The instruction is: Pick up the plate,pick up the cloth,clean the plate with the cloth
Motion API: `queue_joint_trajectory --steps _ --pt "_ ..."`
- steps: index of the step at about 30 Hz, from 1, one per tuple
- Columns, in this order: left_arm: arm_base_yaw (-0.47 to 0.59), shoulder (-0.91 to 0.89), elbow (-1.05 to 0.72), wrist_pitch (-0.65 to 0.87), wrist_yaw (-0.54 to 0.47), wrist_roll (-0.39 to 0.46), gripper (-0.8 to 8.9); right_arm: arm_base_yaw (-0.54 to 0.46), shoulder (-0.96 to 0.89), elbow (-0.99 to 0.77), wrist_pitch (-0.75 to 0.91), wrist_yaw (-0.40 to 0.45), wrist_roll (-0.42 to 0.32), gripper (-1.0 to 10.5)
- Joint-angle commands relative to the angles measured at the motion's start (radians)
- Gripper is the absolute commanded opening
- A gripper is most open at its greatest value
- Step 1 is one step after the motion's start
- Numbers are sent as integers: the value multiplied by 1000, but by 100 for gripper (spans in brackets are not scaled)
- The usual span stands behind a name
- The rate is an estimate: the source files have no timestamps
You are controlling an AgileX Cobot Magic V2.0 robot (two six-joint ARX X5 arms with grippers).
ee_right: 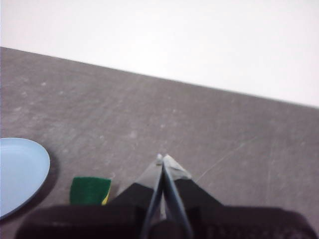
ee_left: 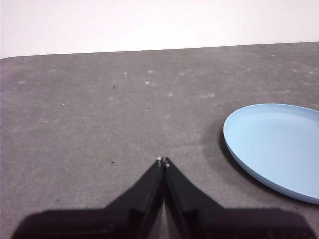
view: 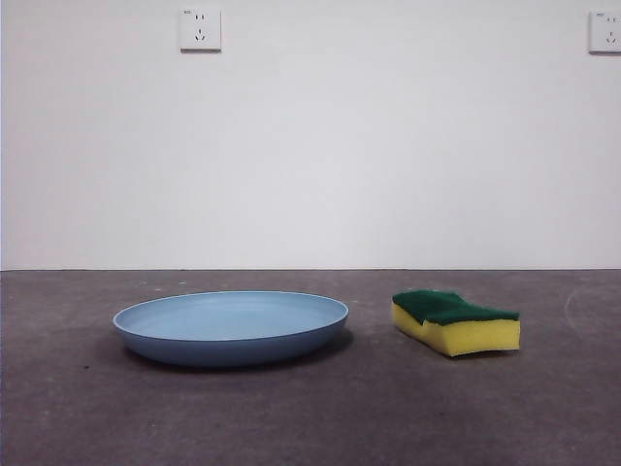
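1. On the dark grey table: one plate, light blue, wide and shallow, lying flat with raised rim up, empty inside.
2. Beside it on the same table: one cloth, in fact a yellow sponge block with a dark green scouring layer on top and wavy sides, resting flat, green side up.
3. Plate and cloth near each other but apart, a strip of bare table between them; neither at the far edge of the table, both well forward of it in the front view.
4. Behind the far edge of the table: a plain white wall with two sockets, one above the plate, one at the upper corner of the front view.
5. Left gripper: jaws pressed together, holding nothing, above bare table, the plate's rim off to one side and not touched.
6. Right gripper: jaws likewise together and empty, above bare table, the cloth just beside it, the plate's edge farther off.
7. No arm visible in the front view.
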State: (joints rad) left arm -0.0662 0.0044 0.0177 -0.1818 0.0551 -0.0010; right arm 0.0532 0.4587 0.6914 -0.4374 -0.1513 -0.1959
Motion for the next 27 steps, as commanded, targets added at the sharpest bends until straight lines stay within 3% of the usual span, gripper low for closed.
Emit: queue_joint_trajectory --steps 1,11,16,27 --pt "3 -3 -14 4 -2 -6 -3 -27 -53 -65 48 -8 -31 1" --pt "3 -3 -14 4 -2 -6 -3 -29 -200 -302 156 -69 -23 1" --pt "3 -3 -14 4 -2 -6 -3 -4 -254 -408 251 -85 29 1" --pt "3 -3 -14 4 -2 -6 -3 22 -374 -582 281 -78 142 1"
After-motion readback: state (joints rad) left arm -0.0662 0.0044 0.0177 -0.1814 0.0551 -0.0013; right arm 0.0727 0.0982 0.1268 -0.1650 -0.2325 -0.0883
